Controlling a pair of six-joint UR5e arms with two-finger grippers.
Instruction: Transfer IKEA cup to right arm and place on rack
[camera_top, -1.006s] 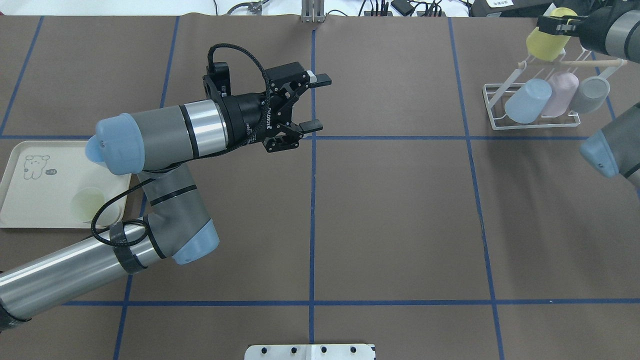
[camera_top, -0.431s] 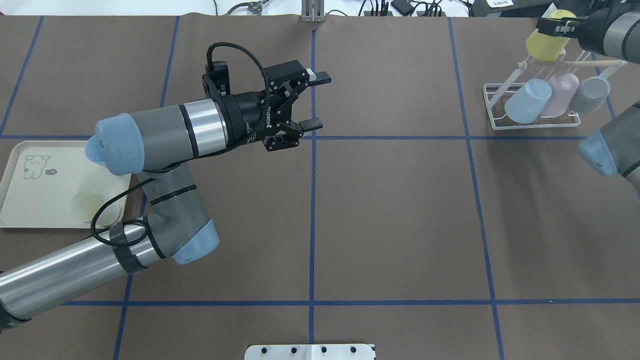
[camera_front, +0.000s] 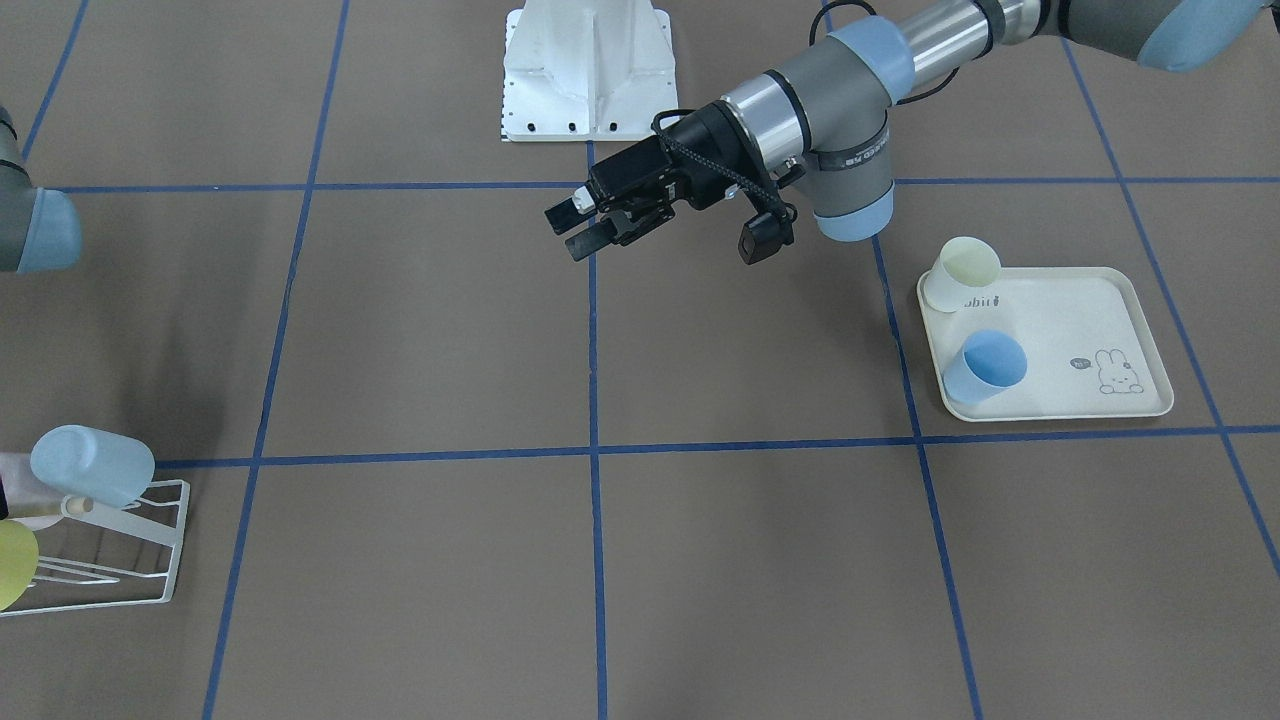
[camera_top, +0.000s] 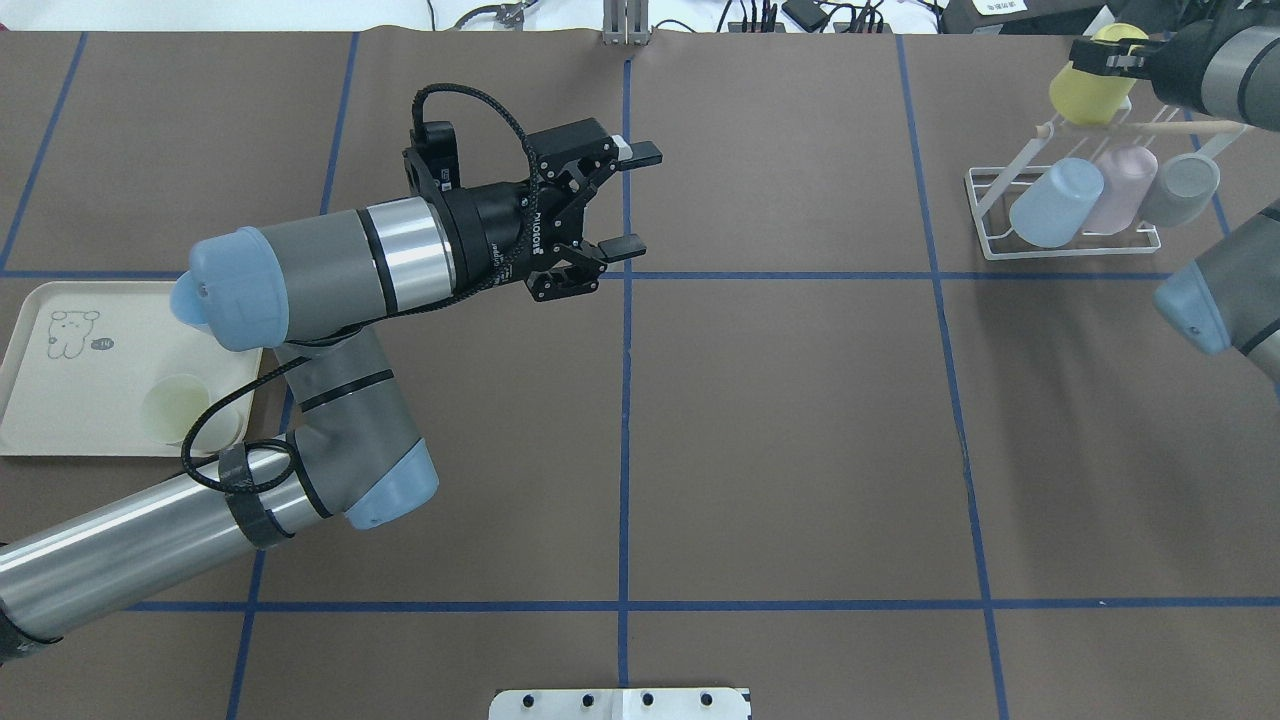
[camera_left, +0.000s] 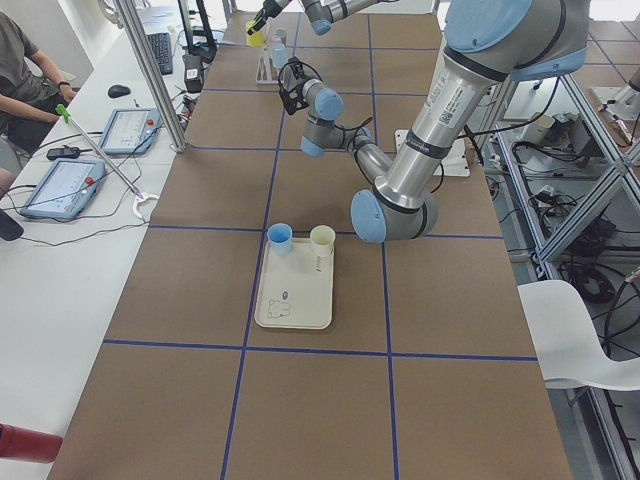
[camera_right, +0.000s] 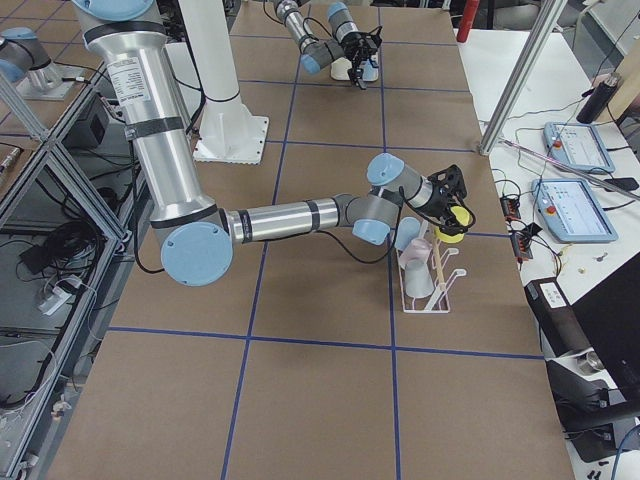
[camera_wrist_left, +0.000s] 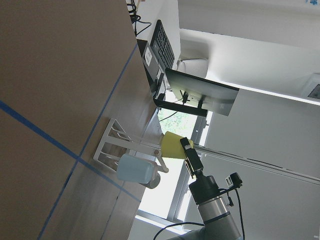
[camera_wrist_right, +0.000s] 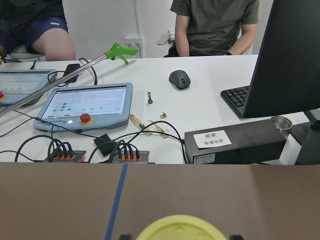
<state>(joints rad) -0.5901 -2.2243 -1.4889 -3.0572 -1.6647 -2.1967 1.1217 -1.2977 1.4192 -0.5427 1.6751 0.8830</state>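
Note:
My right gripper (camera_top: 1108, 55) is shut on a yellow cup (camera_top: 1085, 92) and holds it tilted over the far end of the white wire rack (camera_top: 1000, 215), just above its wooden dowel (camera_top: 1180, 127). The cup also shows in the left wrist view (camera_wrist_left: 172, 146), the right wrist view (camera_wrist_right: 180, 229) and the front view (camera_front: 12, 565). The rack holds a blue cup (camera_top: 1055, 200), a pink cup (camera_top: 1120, 185) and a grey cup (camera_top: 1182, 185). My left gripper (camera_top: 635, 200) is open and empty above the table's middle, and it also shows in the front view (camera_front: 567, 232).
A cream rabbit-print tray (camera_front: 1090, 330) sits at my left with a pale yellow cup (camera_front: 965, 272) and a blue cup (camera_front: 985, 365) on it. Operators, tablets and a monitor (camera_wrist_right: 290, 60) are beyond the table's far edge.
My right gripper has shifted the yellow cup slightly left and lower over the rack. The left arm has not moved.

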